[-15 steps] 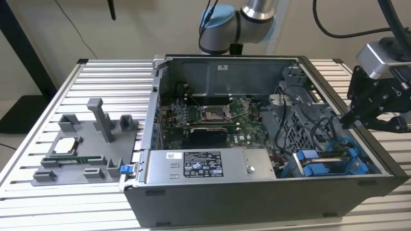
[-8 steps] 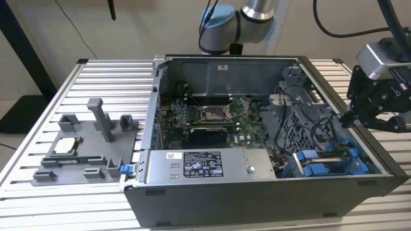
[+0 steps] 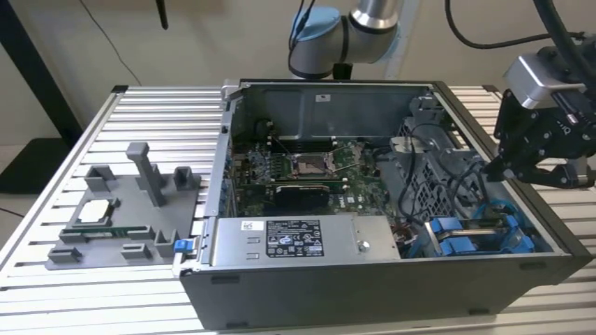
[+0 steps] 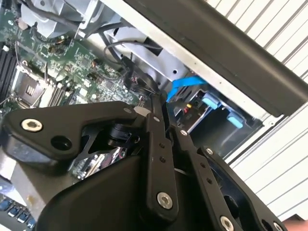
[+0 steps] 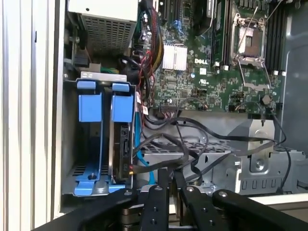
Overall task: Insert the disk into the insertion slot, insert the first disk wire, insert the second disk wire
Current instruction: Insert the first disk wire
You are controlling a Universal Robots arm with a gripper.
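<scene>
The disk sits on edge in the insertion slot, its dark side and connector end showing between the blue rails. In the exterior view the slot lies in the case's near corner on the exterior view's right. A light-blue wire and black wires trail beside the disk's end; whether any is plugged in I cannot tell. My gripper hovers above the case's right wall, beside the slot. Its black fingers are pressed together in both wrist views, gripper shut, nothing visibly between them.
A grey power supply box with a white sticker fills the case's near side. The motherboard lies in the middle, a perforated metal cage beside the slot. A grey fixture with small parts stands on the slatted table.
</scene>
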